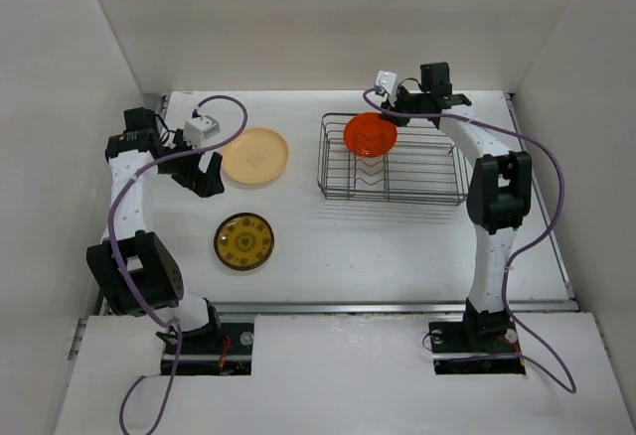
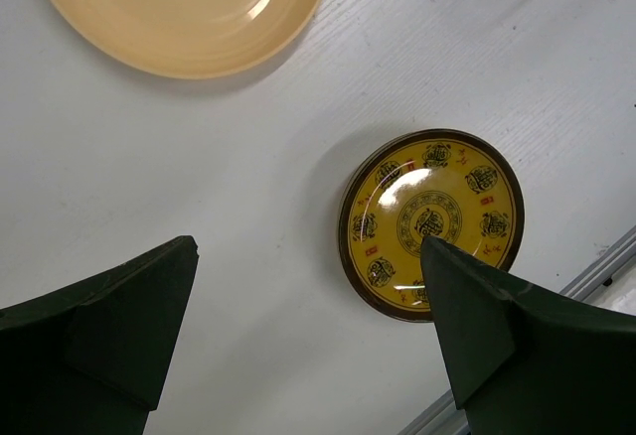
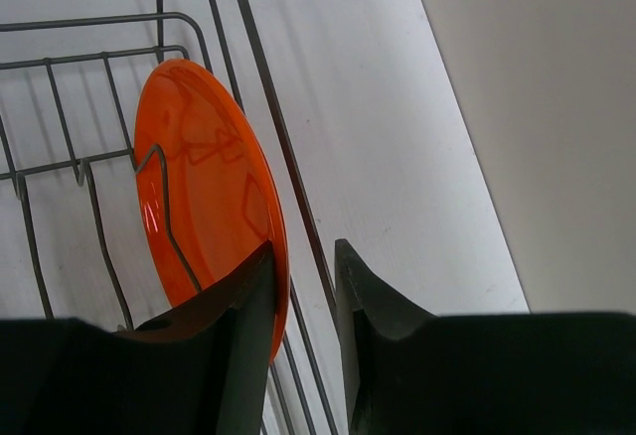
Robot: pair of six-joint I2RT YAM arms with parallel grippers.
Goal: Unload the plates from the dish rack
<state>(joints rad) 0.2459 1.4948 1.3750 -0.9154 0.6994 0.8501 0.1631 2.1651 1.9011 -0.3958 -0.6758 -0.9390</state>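
The dish rack [image 1: 393, 197] stands at the back right and holds one orange-red plate [image 1: 370, 135], leaning among the zigzag dividers. My right gripper [image 1: 390, 109] is at the plate's upper rim. In the right wrist view my right gripper [image 3: 305, 246] is partly open. Its left finger [image 3: 238, 326] lies against the plate [image 3: 204, 187]; the right finger stands beyond the rim and a rack wire [image 3: 258, 58]. The peach plate [image 1: 254, 156] and yellow patterned plate [image 1: 243, 241] lie flat on the table. My left gripper [image 1: 209, 172] is open and empty [image 2: 308, 246] to the left of them.
White walls close in the table on the left, back and right. The yellow plate [image 2: 430, 221] lies near the table's front rail; the peach plate [image 2: 184, 8] sits farther back. No cream or teal plate is in view.
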